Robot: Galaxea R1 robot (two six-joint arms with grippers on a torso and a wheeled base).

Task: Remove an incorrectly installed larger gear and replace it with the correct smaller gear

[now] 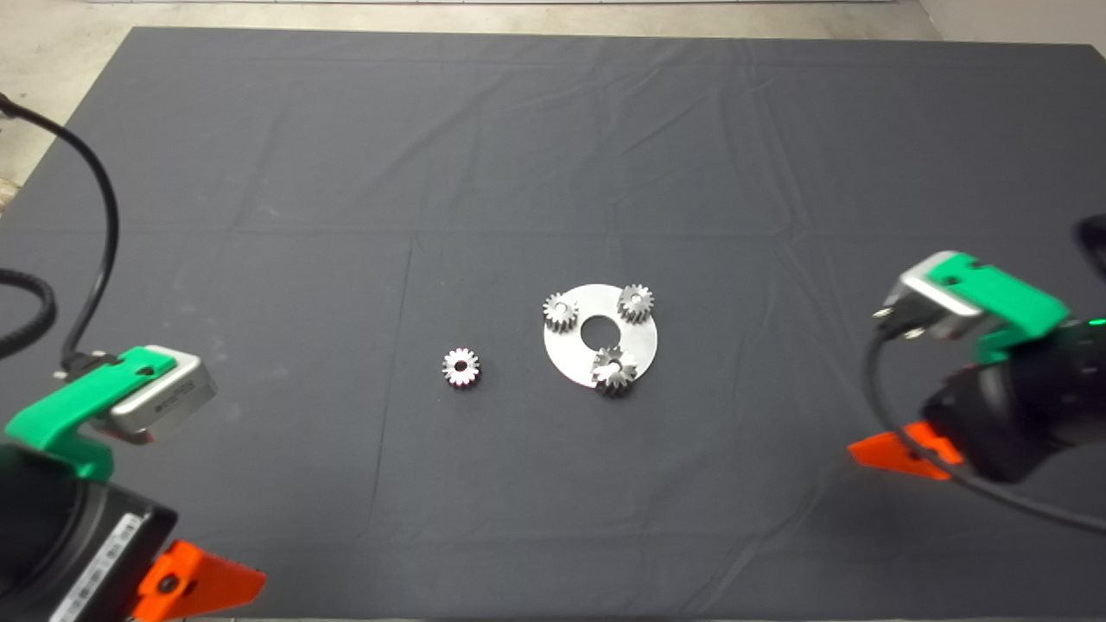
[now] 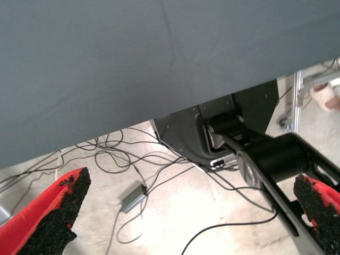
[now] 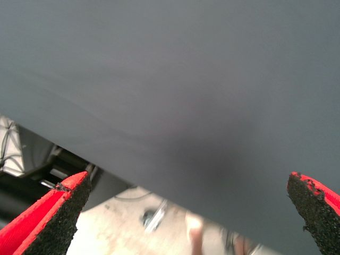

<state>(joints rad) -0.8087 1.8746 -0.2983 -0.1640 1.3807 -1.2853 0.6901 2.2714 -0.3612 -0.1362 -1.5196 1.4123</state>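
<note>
A round silver plate (image 1: pixel 568 356) with a centre hole lies mid-mat in the head view. Two small bright spur gears (image 1: pixel 561 311) (image 1: pixel 635 303) sit on its far side. The larger gear (image 1: pixel 614 370), darker and bevelled, sits on the plate's near edge. The smaller gear (image 1: pixel 460 368) lies loose on the mat, left of the plate. My left gripper (image 2: pixel 191 183) waits at the lower left corner, open and holding nothing. At the right edge, well away from the plate, my right gripper (image 3: pixel 187 178) is also open with nothing between its fingers.
The dark mat (image 1: pixel 553 173) covers the table; bare floor shows beyond its far edge. A black cable (image 1: pixel 104 216) loops in at the left. The left wrist view shows floor cables (image 2: pixel 133 159), the robot's black base (image 2: pixel 228 127) and a person's shoe (image 2: pixel 324 95).
</note>
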